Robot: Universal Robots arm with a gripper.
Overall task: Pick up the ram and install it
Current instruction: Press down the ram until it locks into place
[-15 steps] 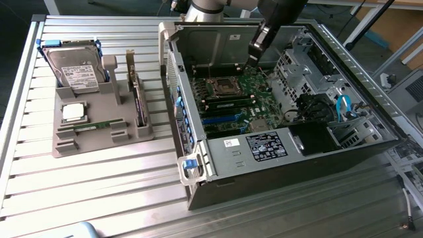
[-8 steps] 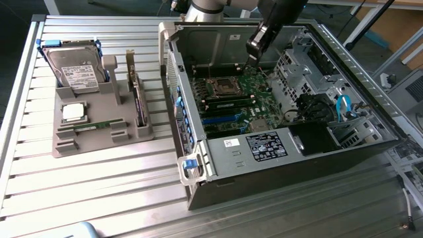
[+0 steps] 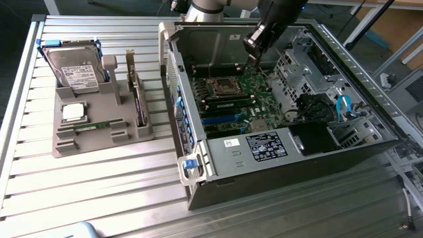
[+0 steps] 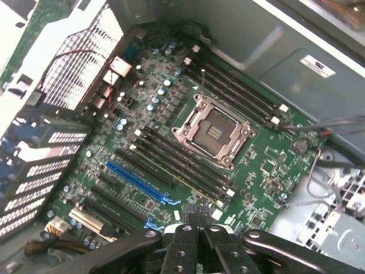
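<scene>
Black gripper (image 4: 197, 228) clenched, nothing visible between its fingers, hovering inside the open grey metal computer case (image 3: 264, 163) above the green motherboard (image 3: 238, 101). Arm hides part of the case's 12 o'clock edge. One thin green ram stick (image 3: 228, 105) looks seated in a slot by the empty silver CPU socket (image 4: 214, 132), hard to confirm. Another ram stick (image 3: 96, 125) lies in the grey parts tray (image 3: 99, 144), at 6 o'clock from the silver hard drive (image 3: 76, 69)
</scene>
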